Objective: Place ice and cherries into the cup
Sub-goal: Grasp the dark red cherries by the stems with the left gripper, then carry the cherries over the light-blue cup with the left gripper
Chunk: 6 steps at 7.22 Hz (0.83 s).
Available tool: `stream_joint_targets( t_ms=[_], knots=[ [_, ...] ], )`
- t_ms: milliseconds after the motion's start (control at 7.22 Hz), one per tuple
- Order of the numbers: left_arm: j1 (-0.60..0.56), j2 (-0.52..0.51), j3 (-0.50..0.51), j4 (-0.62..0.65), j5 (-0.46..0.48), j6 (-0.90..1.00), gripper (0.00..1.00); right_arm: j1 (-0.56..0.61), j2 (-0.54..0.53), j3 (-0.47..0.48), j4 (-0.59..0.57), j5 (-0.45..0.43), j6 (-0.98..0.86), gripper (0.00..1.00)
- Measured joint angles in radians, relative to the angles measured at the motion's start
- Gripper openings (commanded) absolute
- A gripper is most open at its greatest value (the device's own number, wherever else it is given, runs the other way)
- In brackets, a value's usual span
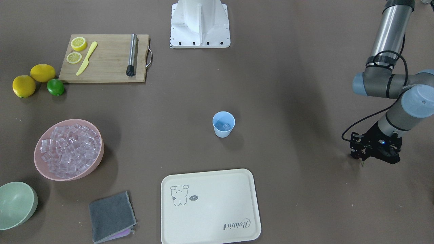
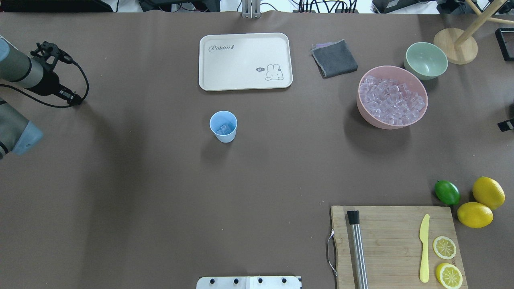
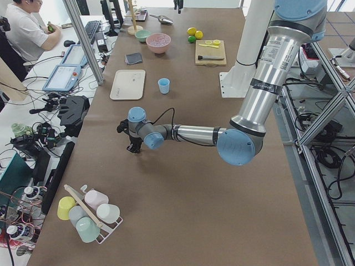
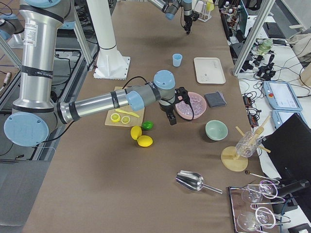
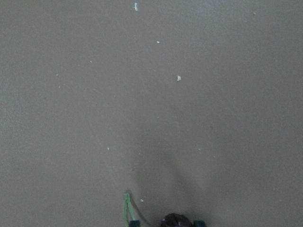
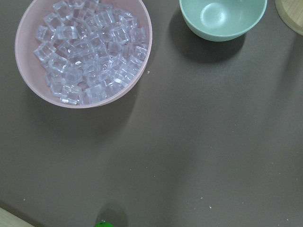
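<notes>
A few ice cubes sit in the light-blue cup at mid-table. The cherries, not yet in, show at the left wrist view's 6 o'clock edge beneath the left gripper, whose jaws I cannot read. The right gripper, likewise unreadable, hangs near the pink bowl. Overhead, the approach from the cup's 9 o'clock looks open, and the tray lies at its 12.
</notes>
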Motion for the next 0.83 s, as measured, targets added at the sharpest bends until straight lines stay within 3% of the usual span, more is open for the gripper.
stream_joint_targets(
  t_ms=[277, 554, 831],
  knots=[
    [-0.033, -0.016, -0.081, 0.056, -0.021, -0.005, 0.00, -0.001, 0.000, -0.002, 0.000, 0.000, 0.001, 0.98],
    [-0.061, -0.113, -0.209, 0.287, -0.075, -0.022, 0.00, -0.001, -0.001, -0.005, 0.000, 0.000, 0.000, 0.98],
    [-0.008, -0.258, -0.290, 0.465, -0.085, -0.141, 0.00, 0.000, -0.010, -0.005, 0.001, 0.000, -0.010, 0.98]
  ],
)
